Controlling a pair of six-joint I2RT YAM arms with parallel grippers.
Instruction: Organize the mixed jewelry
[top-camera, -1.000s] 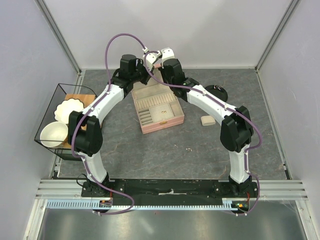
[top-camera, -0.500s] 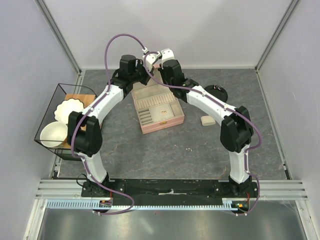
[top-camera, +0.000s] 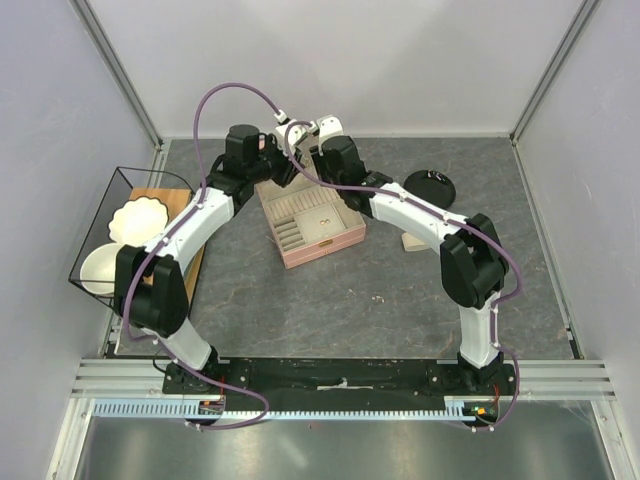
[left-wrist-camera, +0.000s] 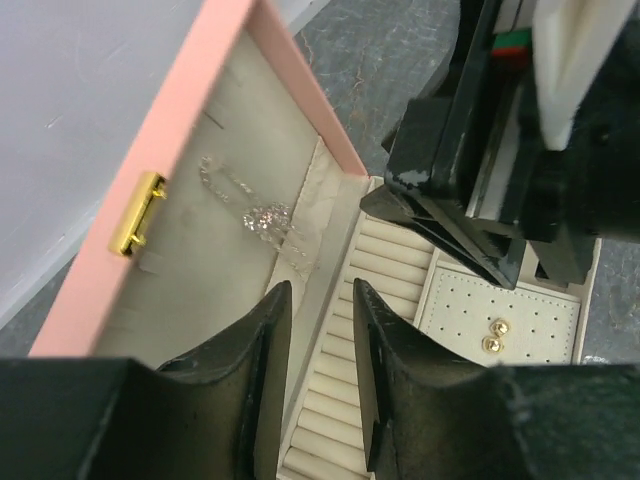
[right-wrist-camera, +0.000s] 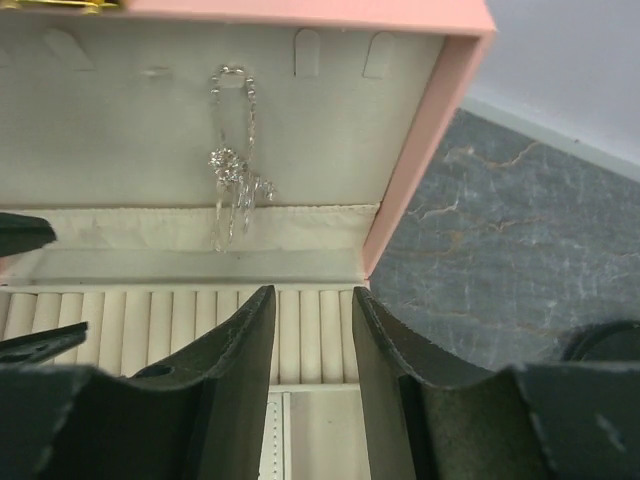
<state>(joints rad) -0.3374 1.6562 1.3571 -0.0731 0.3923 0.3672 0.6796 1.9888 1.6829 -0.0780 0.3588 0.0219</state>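
Now | pink box (top-camera: 325, 248) open, near tabletop (top-camera: 400, 300) far edge, centre | chain (right-wrist-camera: 232, 175) in lid (right-wrist-camera: 120, 110) | left gripper (left-wrist-camera: 320, 300), right gripper (right-wrist-camera: 312, 300): jaws narrowly apart, empty

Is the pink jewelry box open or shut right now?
Open. Its lid stands raised, pale lining showing, a chain hanging on it; the ring rolls below lie uncovered.

bright, even, diffuse light; faint soft shadows; slightly soft wrist-view foregrounds
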